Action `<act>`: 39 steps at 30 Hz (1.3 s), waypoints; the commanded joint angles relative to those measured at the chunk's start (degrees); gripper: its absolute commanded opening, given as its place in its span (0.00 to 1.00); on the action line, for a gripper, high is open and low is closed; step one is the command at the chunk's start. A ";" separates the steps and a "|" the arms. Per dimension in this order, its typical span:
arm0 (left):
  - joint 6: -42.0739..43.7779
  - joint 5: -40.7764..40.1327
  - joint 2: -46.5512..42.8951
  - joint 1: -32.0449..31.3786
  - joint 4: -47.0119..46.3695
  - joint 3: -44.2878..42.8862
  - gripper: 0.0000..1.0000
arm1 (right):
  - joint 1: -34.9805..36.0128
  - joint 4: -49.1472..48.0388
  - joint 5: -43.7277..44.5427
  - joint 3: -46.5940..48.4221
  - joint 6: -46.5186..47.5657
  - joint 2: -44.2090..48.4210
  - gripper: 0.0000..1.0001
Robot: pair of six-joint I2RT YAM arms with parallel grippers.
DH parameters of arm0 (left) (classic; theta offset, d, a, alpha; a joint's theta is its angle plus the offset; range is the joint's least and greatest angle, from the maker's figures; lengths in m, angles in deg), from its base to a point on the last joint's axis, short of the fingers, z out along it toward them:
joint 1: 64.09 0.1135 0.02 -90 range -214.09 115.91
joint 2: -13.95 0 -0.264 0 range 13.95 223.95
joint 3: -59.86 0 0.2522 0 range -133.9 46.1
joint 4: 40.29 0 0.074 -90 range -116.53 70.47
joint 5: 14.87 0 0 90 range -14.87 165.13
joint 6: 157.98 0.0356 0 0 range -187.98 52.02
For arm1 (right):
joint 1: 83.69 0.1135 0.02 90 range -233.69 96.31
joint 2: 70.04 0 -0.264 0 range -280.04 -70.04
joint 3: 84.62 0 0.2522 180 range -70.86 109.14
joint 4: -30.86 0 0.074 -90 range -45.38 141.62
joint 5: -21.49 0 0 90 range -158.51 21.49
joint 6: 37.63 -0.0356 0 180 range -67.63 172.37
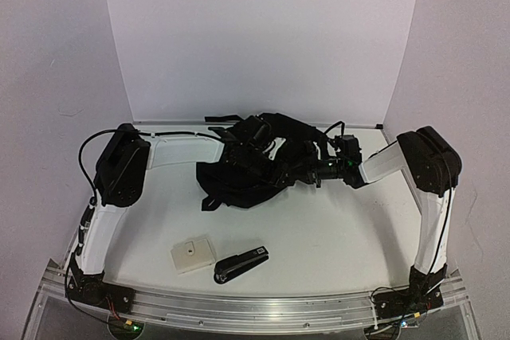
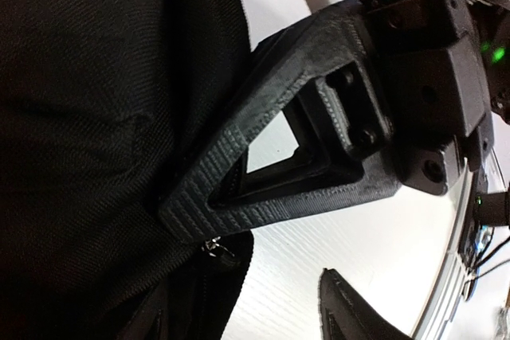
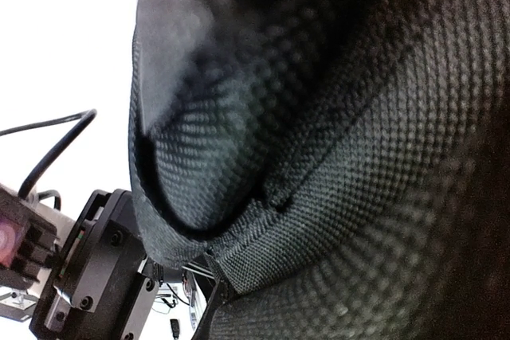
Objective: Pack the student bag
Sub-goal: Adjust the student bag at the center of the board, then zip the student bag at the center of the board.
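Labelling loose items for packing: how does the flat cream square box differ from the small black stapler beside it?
Colour: the flat cream square box is pale, the small black stapler dark. Shape: box squarish and flat, stapler long and narrow. Place: box lies left of stapler. Shared: both lie on the white table, outside the black fabric backpack.

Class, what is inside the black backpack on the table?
Only outer black fabric of the backpack shows; its inside is covered in every view, so contents cannot be seen.

We see the student bag (image 1: 263,161), black and finely woven, beside our ribbed black left gripper (image 2: 255,251); a black stapler (image 1: 241,263), cream box (image 1: 192,254), white table (image 1: 335,228).
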 commanded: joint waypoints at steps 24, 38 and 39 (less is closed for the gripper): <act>6.21 2.92 -12.44 -1.43 -6.76 6.80 0.46 | 0.84 -5.17 -3.71 0.49 -1.59 -1.86 0.00; 6.06 2.93 -4.21 0.78 -2.30 1.70 0.44 | 0.82 -5.48 -4.27 0.20 -2.44 -1.30 0.00; 5.96 3.04 -3.63 0.88 -2.34 1.30 0.45 | 0.83 -5.56 -4.29 0.15 -2.54 -1.32 0.00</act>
